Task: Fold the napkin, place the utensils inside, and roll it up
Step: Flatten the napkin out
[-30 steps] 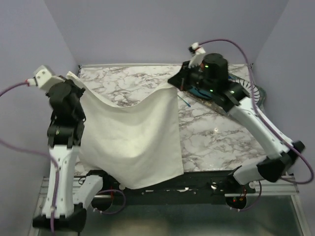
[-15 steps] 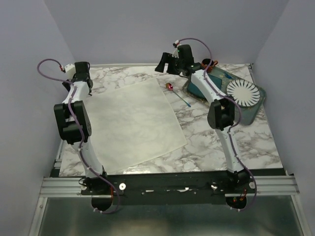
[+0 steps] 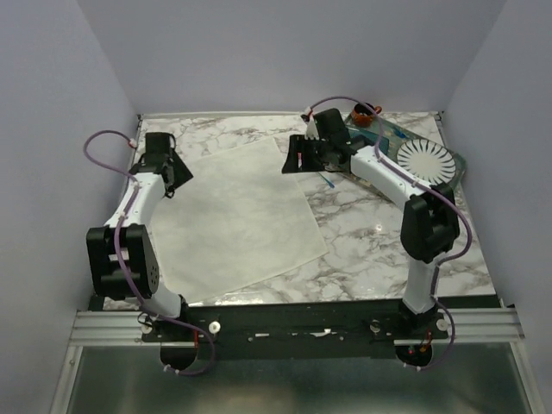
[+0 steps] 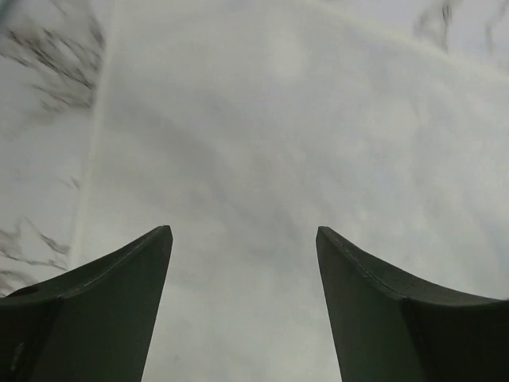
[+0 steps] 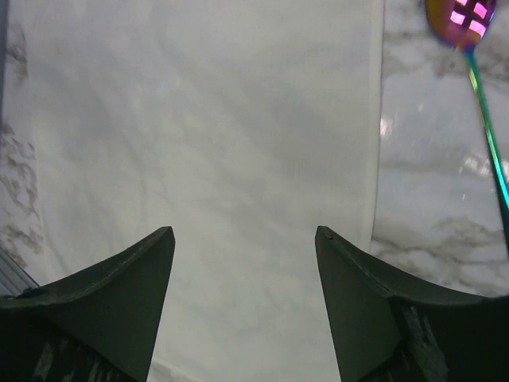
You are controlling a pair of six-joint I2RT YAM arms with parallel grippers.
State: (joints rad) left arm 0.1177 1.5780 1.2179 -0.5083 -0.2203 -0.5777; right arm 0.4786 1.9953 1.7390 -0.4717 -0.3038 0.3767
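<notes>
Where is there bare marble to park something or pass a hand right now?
Best: the near-right marble, bordered by the napkin, the tray and the front edge, though the right arm crosses above it. Also the far strip behind the napkin. Crowded: far right, with tray, plate and spoon. The left margin is thin, under the left arm.

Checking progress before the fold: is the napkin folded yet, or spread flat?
Spread flat. The napkin lies as one open square on the table, with no doubled edge showing.
</notes>
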